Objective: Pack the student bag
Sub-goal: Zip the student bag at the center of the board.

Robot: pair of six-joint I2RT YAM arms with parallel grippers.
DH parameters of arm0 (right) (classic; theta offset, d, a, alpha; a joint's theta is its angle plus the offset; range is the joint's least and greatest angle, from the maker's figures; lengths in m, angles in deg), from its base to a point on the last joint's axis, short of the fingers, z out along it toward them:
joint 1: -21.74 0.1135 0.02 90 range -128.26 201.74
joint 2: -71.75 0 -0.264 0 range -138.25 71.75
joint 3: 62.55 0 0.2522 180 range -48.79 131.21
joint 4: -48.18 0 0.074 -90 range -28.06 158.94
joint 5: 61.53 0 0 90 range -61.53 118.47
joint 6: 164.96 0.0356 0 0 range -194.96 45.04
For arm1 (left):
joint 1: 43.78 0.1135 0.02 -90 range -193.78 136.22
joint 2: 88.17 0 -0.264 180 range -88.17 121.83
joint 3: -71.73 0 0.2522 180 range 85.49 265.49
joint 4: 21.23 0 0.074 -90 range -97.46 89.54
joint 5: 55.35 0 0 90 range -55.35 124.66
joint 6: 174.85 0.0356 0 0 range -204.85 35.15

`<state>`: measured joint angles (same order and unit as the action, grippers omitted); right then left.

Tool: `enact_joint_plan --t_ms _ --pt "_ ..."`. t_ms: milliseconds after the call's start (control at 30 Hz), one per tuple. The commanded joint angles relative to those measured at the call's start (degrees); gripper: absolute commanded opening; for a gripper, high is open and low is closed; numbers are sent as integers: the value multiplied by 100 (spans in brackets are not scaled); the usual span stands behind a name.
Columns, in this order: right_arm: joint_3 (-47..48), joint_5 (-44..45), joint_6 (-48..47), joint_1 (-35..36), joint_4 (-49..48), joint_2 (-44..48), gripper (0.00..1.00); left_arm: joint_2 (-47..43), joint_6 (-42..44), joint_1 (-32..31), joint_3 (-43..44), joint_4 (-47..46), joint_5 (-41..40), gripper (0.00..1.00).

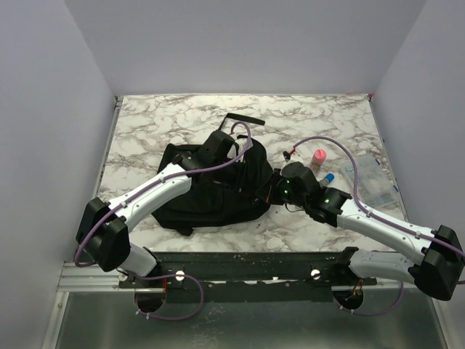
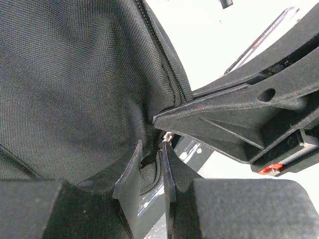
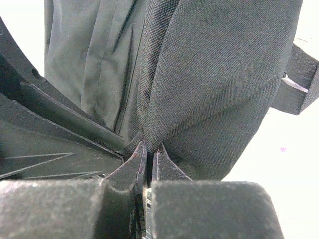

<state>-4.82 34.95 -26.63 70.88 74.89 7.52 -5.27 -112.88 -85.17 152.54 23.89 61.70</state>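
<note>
The student bag (image 1: 211,193) is a large black fabric backpack lying mid-table. My left gripper (image 1: 254,177) reaches over it to its right edge. In the left wrist view my left gripper (image 2: 150,157) is closing on the bag's zippered edge (image 2: 154,174), with a small metal zip pull (image 2: 168,136) at the tips. My right gripper (image 1: 271,187) meets the same edge from the right. In the right wrist view my right gripper (image 3: 149,149) is shut on a fold of the bag's fabric (image 3: 199,89). No books show.
A pink-capped bottle (image 1: 318,155), a blue-capped item (image 1: 328,177) and a clear plastic pouch (image 1: 370,178) lie right of the bag. A black strap (image 1: 243,118) trails behind it. Walls close in the table on three sides.
</note>
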Motion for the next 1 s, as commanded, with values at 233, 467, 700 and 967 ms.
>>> enact_joint_plan --t_ms 233,467,700,967 --pt "78 -160 -14 -10 -398 -19 0 99 -127 -30 -91 -336 397 19" --pt "86 -164 -11 -10 -399 -20 0 130 -237 -50 -174 -545 508 19" --pt "144 6 152 -11 -323 -31 0 137 -362 -118 -297 -497 192 0" --pt "308 1452 1059 -10 382 -70 0 -1230 -1282 -806 -1297 237 -1724 0"
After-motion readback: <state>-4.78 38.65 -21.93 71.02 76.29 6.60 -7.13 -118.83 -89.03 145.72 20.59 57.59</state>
